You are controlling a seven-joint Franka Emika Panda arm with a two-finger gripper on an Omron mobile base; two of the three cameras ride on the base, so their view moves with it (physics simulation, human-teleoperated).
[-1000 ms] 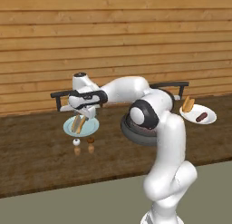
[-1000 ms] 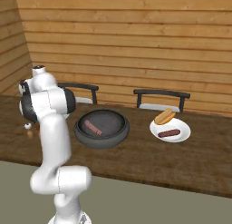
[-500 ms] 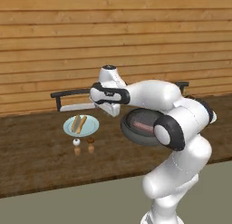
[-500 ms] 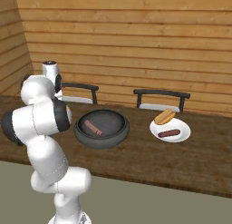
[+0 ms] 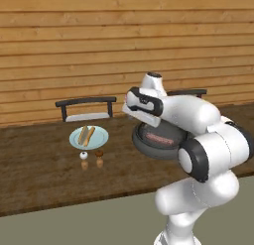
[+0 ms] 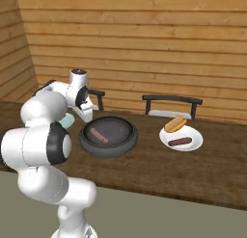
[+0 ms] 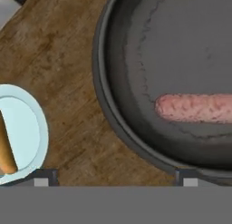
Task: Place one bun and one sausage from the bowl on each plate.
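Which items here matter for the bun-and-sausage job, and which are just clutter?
Job:
- large black-grey bowl holding one pink-brown sausage
- pale blue plate with a bun
- white plate with bun and sausage

Clutter:
- two small shakers
- two dark chairs

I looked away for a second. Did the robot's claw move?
Yes. The claw swung from over the blue plate toward the bowl, where a sausage lies.

Horizontal wood-plank wall [image 5: 99,45] backs a dark brown wooden counter [image 5: 44,174], with two dark-framed chairs [image 6: 172,105] set against its far edge, a plain grey-green floor [image 6: 159,218] in front, and even, diffuse lighting.
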